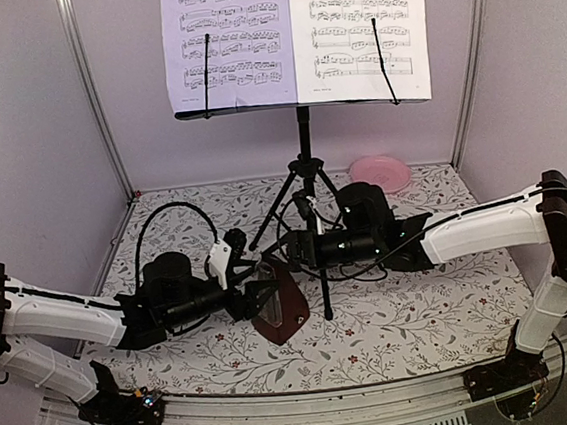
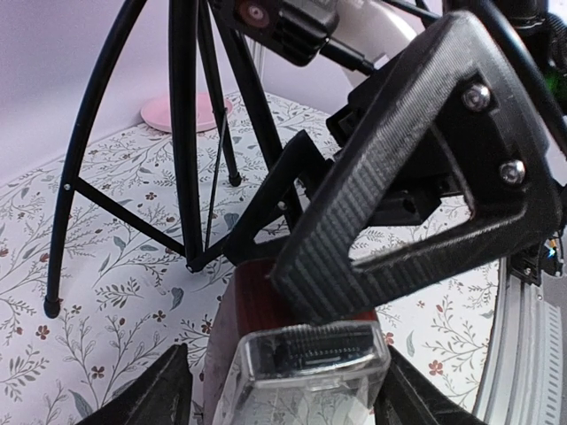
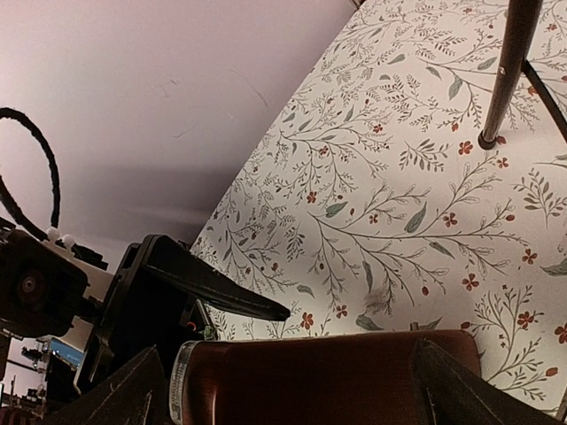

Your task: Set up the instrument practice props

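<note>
Red-brown metronome, floral tablecloth

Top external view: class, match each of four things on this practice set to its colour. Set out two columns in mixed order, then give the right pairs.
Column 1
1. sheet-music pages
2. plate
3. metronome
4. tripod legs

Column 2
A. pink
B. dark red-brown
C. black
D. white with printed notes

Pairs: 1-D, 2-A, 3-B, 4-C
</note>
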